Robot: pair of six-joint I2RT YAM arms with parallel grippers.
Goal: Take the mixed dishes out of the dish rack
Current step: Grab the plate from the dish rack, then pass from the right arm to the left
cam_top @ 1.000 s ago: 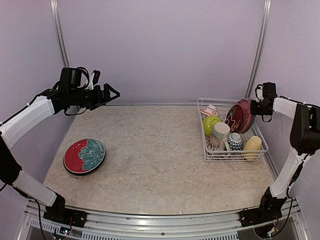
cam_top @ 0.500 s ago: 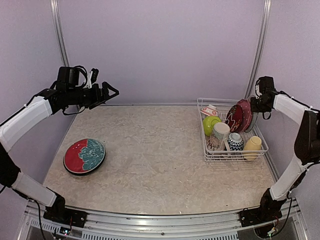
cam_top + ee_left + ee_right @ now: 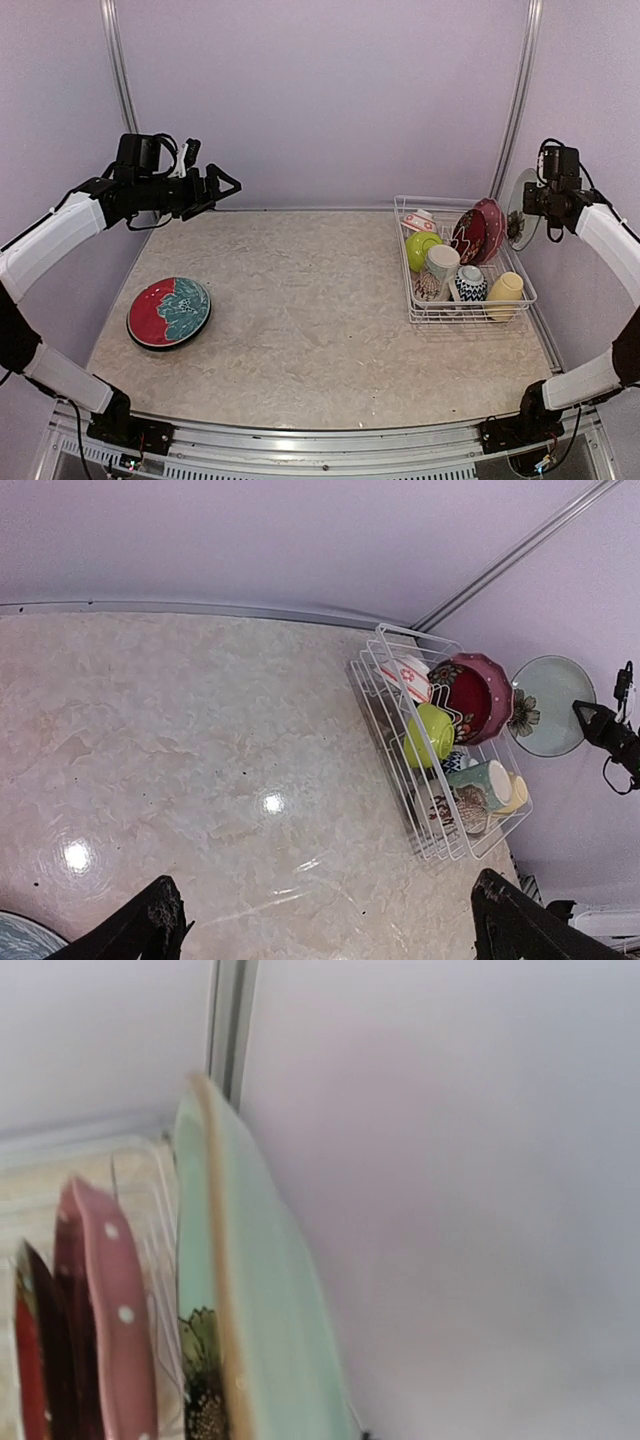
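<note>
Two end effectors are hanging over opposite sides of the tabletop [image 3: 300, 330]. We are seeing the left end effector [image 3: 222, 190] hovering above the far-left corner, its fingers [image 3: 150, 930] spread wide with nothing between them. The right end effector [image 3: 533, 208] is clenching the rim of the pale-green floral plate [image 3: 516, 225], holding it upright in the air just past the right edge, beside the dish rack [image 3: 465, 315] and close to the side wall. The rack is sitting in the far-right corner, carrying a dark red plate [image 3: 468, 238], a lime-green bowl [image 3: 421, 248] and a pale-yellow mug [image 3: 505, 293]. A red and teal plate [image 3: 168, 311] is lying flat near the left edge, with a wide stretch of bare tabletop running between it and the rack. In the right wrist view we are making out the held plate's blurred edge and plates in the rack; the fingers there are out of sight.
</note>
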